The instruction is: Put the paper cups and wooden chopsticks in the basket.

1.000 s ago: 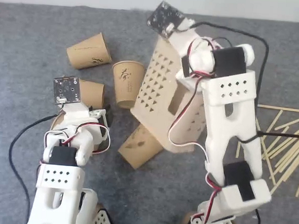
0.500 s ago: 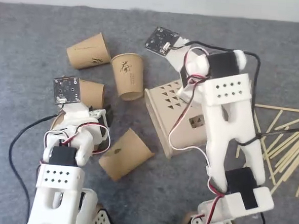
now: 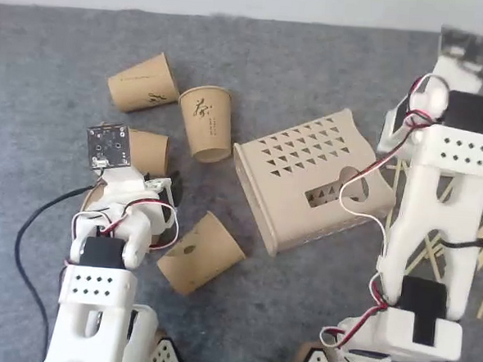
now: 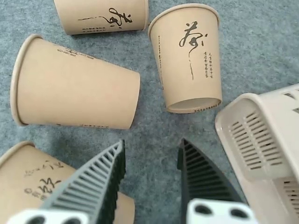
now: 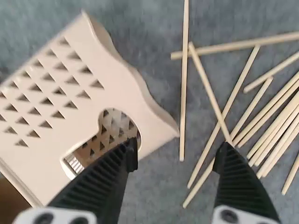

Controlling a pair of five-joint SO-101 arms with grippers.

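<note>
Since the earlier frames the right arm (image 3: 437, 201) had swung off to the right, and the basket (image 3: 311, 181), tilted up before, lay on its side in the middle of the table (image 3: 52, 54). The right hand (image 5: 177, 147) was wide open and empty, above the wooden chopsticks (image 5: 273, 122) at the right. The left hand (image 4: 152, 143) was open too and held nothing, over four paper cups (image 3: 206, 123) lying at the left.

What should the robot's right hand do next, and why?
Probably move the open right hand left to the basket and grip its edge, to set it upright. The hand is empty, and the perforated beige basket lies on its side right beside the chopsticks.
</note>
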